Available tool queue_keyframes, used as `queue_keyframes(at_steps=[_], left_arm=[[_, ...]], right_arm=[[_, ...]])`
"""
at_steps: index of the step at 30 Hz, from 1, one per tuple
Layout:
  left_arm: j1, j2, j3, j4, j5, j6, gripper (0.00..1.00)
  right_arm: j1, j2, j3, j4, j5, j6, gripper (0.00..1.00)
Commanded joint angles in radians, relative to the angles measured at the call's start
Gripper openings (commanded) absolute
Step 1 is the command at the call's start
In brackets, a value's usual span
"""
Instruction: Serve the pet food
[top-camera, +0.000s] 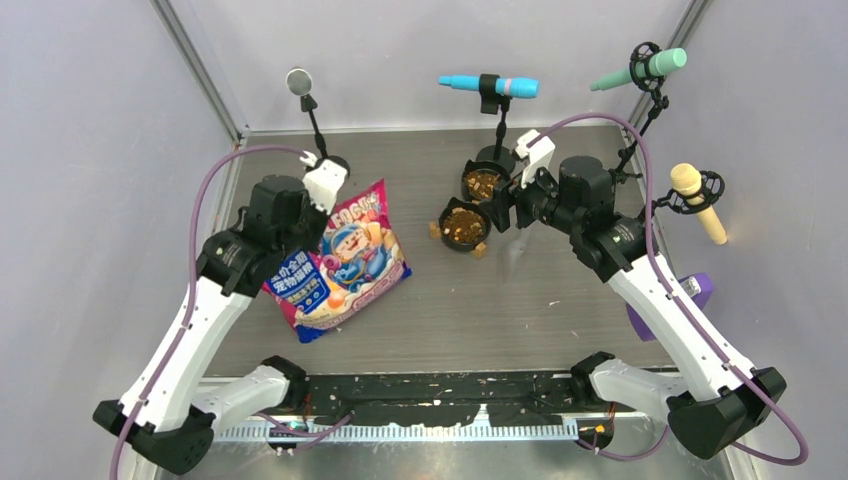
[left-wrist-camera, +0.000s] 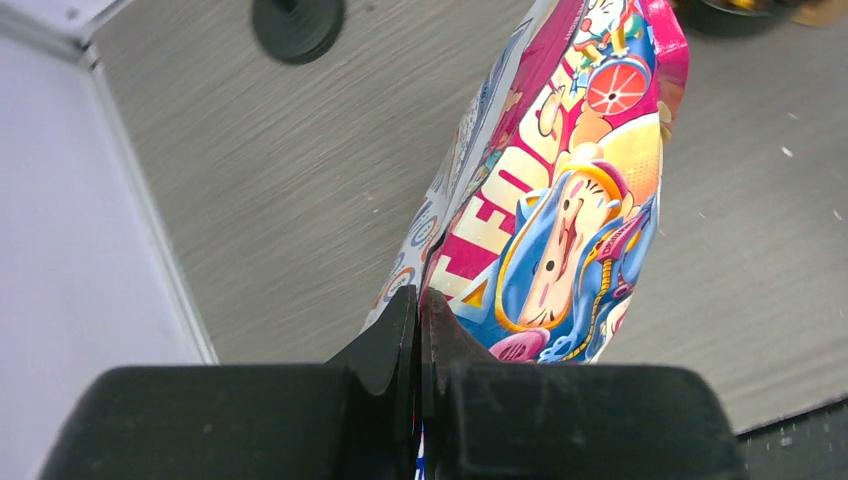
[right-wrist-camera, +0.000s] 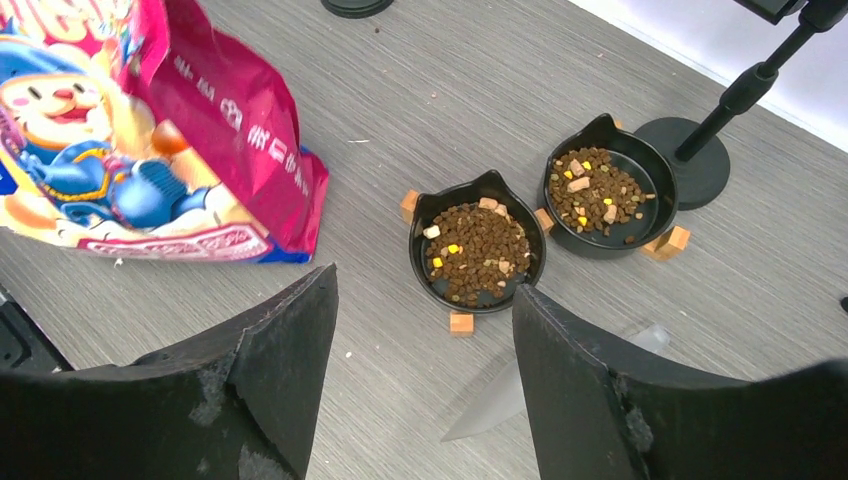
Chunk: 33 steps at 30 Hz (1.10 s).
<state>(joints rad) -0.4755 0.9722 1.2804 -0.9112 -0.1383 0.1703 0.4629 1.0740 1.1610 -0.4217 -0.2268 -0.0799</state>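
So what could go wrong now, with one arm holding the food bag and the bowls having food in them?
The left gripper pinches only a thin edge of the bag, so the bag might slip or flop over. The right gripper hangs open over the nearer bowl of kibble. A bump there could tip the bowl on its little feet and scatter food.

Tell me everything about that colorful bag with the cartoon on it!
The bag is glossy, crinkly plastic-looking film, pink and blue with yellow touches and a cartoon character on its front. It rests slanted on the grey table, left of the bowls and apart from them. The left gripper is shut on its edge.
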Motion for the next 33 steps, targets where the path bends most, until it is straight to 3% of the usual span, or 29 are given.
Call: queue_keyframes(at_steps=[1,11,17,21,22,24,25,27,28,29,33], left_arm=[[0.026,0.066,0.138,0.156,-0.321,-0.123,0.0],[0.026,0.305,0.383,0.156,-0.375,-0.394,0.0],[0.029,0.415,0.484,0.12,-0.481,-0.506,0.0],[0.045,0.454,0.52,0.089,-0.456,-0.555,0.0],[0.047,0.46,0.528,0.078,-0.436,-0.553,0.04],[0.048,0.455,0.534,0.054,-0.407,-0.541,0.35],[0.048,0.443,0.526,0.046,-0.401,-0.537,0.46],[0.048,0.398,0.485,0.055,-0.39,-0.534,0.6],[0.048,0.367,0.459,0.064,-0.388,-0.532,0.84],[0.048,0.332,0.435,0.073,-0.388,-0.528,0.98],[0.051,0.181,0.357,0.085,-0.385,-0.519,1.0]], right_arm=[[0.0,0.001,0.001,0.043,-0.001,0.026,0.72],[0.0,-0.009,-0.022,0.044,0.0,0.03,0.72],[0.0,-0.006,-0.025,0.029,0.002,0.033,0.73],[0.0,0.013,0.01,-0.011,-0.011,0.044,0.74],[0.0,0.015,0.02,-0.018,-0.01,0.051,0.74],[0.0,0.019,0.032,-0.023,-0.001,0.066,0.74],[0.0,0.018,0.04,-0.024,0.006,0.075,0.74],[0.001,0.011,0.052,-0.02,0.009,0.091,0.75],[0.0,-0.001,0.055,-0.015,0.021,0.101,0.75],[0.0,-0.01,0.057,0.002,0.039,0.126,0.75],[0.0,-0.08,0.055,0.057,0.197,0.189,0.76]])
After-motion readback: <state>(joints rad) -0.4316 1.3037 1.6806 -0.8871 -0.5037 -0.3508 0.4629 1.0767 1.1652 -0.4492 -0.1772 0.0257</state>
